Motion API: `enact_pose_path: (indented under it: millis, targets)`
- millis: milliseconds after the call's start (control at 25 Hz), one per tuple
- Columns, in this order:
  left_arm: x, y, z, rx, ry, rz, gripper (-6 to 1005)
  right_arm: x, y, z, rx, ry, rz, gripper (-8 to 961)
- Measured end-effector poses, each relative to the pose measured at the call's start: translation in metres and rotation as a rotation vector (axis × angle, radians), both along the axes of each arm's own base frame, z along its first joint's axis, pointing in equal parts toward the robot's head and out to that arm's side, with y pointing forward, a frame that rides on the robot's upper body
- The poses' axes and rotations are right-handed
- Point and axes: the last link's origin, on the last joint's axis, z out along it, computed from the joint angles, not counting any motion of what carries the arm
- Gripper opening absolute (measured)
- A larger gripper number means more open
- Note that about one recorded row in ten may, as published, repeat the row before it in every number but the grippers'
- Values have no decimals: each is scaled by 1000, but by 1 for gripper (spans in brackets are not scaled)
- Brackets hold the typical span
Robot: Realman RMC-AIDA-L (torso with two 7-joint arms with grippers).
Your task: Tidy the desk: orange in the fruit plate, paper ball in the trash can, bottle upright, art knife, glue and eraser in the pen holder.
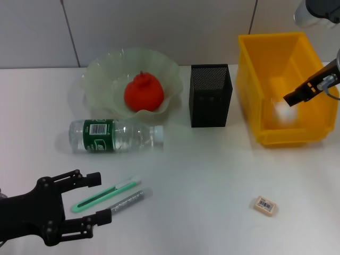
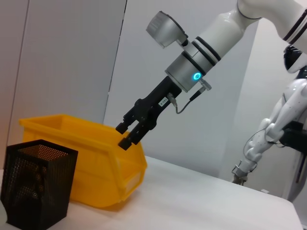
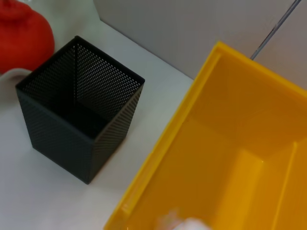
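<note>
The orange (image 1: 143, 91) lies in the fruit plate (image 1: 101, 74). The bottle (image 1: 114, 135) lies on its side on the desk (image 1: 212, 170) in front of the plate. The art knife (image 1: 103, 195) and the glue (image 1: 127, 201) lie side by side at the front left. My left gripper (image 1: 98, 197) is open, its fingers well above the desk, over the knife's near end. The eraser (image 1: 265, 205) lies at the front right. My right gripper (image 1: 295, 98) is open and empty over the trash can (image 1: 249, 79); it also shows in the left wrist view (image 2: 125, 135). The paper ball (image 1: 283, 111) is a white blur inside the can.
The pen holder (image 1: 211, 95) stands empty between the plate and the trash can, and shows in the right wrist view (image 3: 79, 120) beside the can's wall (image 3: 168, 143). A wall runs behind the desk.
</note>
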Motion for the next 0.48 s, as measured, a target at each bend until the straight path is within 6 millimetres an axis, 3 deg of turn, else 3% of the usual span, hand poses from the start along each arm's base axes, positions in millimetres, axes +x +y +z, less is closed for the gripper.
enact_pose_path:
  millis: [280, 400, 480]
  targets:
    - [0, 6, -1, 16, 15, 13, 806, 4, -8, 9, 13, 10, 12, 814]
    - [-2, 10, 2, 20, 23, 29, 806, 0, -17, 14, 10, 52, 21, 814]
    - [-3, 14, 8, 34, 28, 42, 805, -8, -33, 25, -8, 148, 42, 814]
